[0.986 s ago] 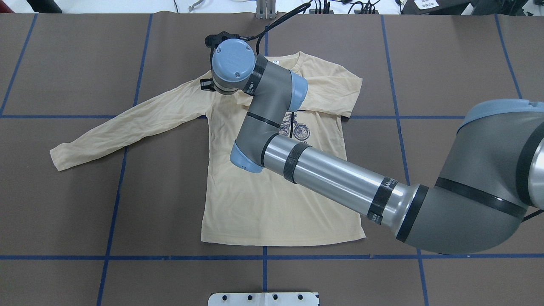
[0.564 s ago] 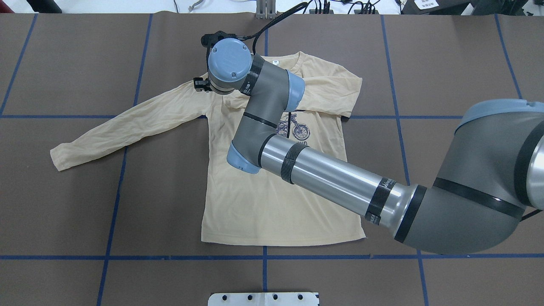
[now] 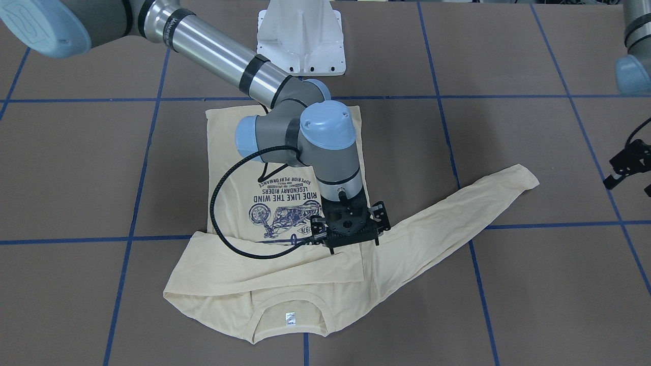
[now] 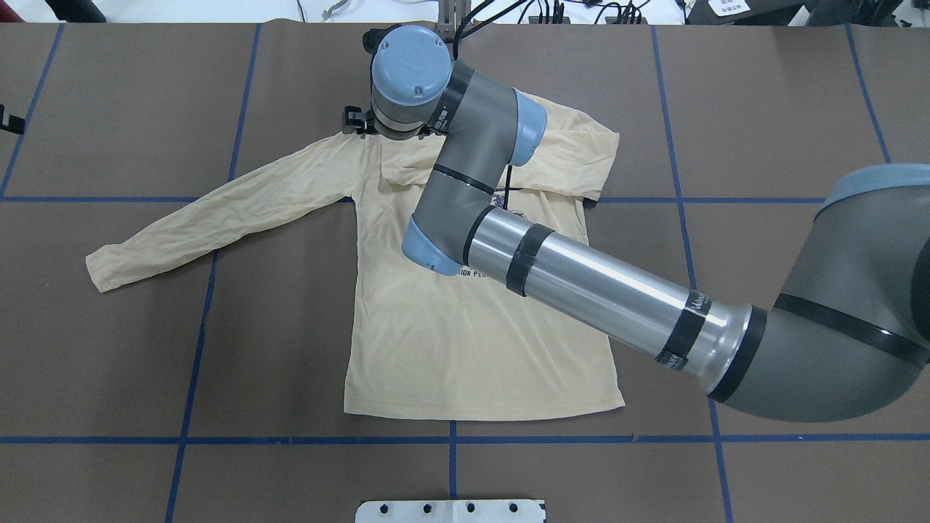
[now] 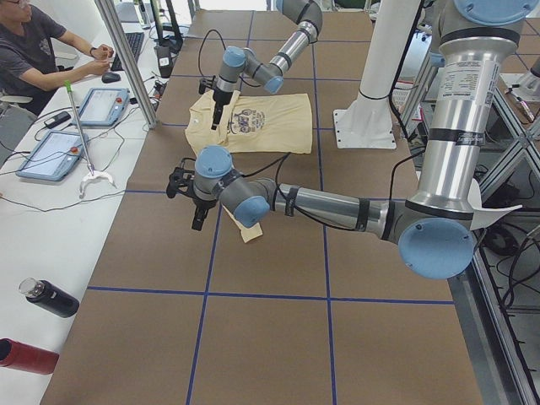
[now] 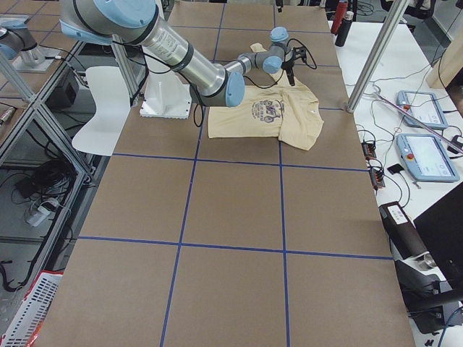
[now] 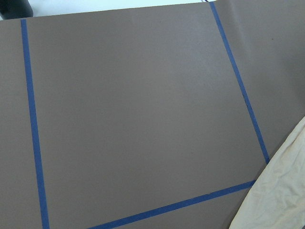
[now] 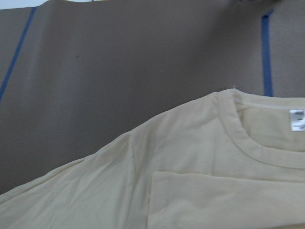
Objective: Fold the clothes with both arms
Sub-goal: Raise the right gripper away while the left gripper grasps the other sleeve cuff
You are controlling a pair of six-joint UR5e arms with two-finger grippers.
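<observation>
the pale yellow t-shirt [image 4: 465,341] lies flat on the brown table [image 4: 763,109], print side up, with its neck tag [image 3: 291,318] at the edge farthest from the robot. one sleeve [image 3: 264,269] is folded across the chest just under the collar, and its cuff ends near the opposite side edge of the shirt. the other sleeve [image 4: 218,211] lies stretched out toward the robot's left.

the right gripper [image 3: 351,231] reaches across and hangs over the folded cuff and the shoulder beside it. it looks lifted off the cloth and nothing seems to hang from it. its jaws are spread wide. the left gripper [image 3: 628,170] waits well out past the stretched sleeve, apart from it. its wrist camera catches only bare table and a corner of the cuff, and its jaws are spread wide too.

by my reading the first sleeve fold is done and the second is in hand. the next move calls for the right arm to clear the shirt. the left arm would then come down on the far cuff, pinch the thin fabric without bunching it, and carry it across to lie over the first sleeve.
</observation>
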